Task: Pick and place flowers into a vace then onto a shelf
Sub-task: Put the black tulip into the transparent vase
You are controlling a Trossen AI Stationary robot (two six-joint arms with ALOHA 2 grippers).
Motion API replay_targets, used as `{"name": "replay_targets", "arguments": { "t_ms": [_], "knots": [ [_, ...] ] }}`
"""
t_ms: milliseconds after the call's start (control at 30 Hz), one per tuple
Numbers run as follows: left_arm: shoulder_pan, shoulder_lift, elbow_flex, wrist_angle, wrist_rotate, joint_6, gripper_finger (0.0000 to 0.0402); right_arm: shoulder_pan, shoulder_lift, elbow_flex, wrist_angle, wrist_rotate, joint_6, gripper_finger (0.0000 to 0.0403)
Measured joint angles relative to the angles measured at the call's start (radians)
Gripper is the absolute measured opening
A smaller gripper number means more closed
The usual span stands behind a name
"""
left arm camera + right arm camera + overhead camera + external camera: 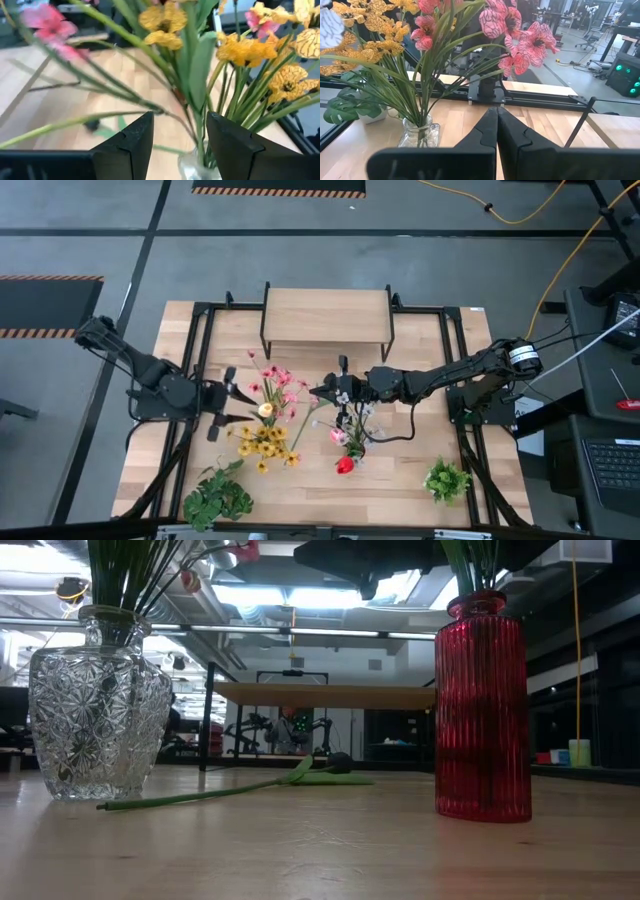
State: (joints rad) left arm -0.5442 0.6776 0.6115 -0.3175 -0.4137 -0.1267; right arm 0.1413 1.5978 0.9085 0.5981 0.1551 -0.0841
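High view: we see the left gripper gaping beside the flowers, the right gripper pressed closed, empty, near the red vase.

Just past my left gripper, pink blossoms blur (stems too), and the clear vase is cut off.
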Motion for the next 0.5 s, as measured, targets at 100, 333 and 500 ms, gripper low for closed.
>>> {"name": "replay_targets", "arguments": {
  "t_ms": [100,333,500],
  "knots": [
    [0.000,-0.010,0.071,-0.128,-0.032,-0.034,0.0174,0.000,0.000,0.000,-0.004,0.000,-0.001,0.0005],
    [0.000,-0.013,0.181,-0.172,-0.154,0.051,0.0174,0.000,0.000,0.000,-0.014,0.000,-0.003,0.0005],
    [0.001,-0.026,0.212,-0.173,-0.325,0.148,0.0174,0.000,0.000,0.000,-0.041,0.000,0.000,0.0005]
  ]
}}
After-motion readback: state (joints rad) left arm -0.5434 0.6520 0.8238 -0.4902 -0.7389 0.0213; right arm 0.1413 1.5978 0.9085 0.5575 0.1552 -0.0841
